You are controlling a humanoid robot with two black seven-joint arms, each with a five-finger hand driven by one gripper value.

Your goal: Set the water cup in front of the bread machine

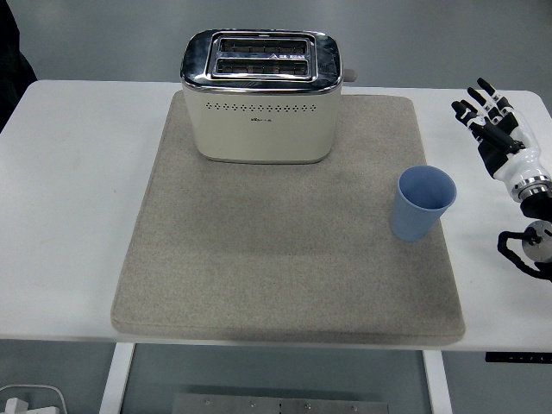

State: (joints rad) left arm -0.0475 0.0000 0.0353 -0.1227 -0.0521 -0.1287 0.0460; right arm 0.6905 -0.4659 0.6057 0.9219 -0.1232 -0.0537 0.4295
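A light blue cup (423,203) stands upright on the right side of the beige mat (276,250). A cream and chrome toaster (260,95) stands at the back middle of the mat, well to the left of and behind the cup. My right hand (492,119) is over the table's right side, right of and behind the cup, fingers spread and holding nothing. My left arm is out of view.
The white table (69,216) carries the mat. A dark-clothed person (10,52) shows at the top left corner. A white object (30,401) lies on the floor at the bottom left.
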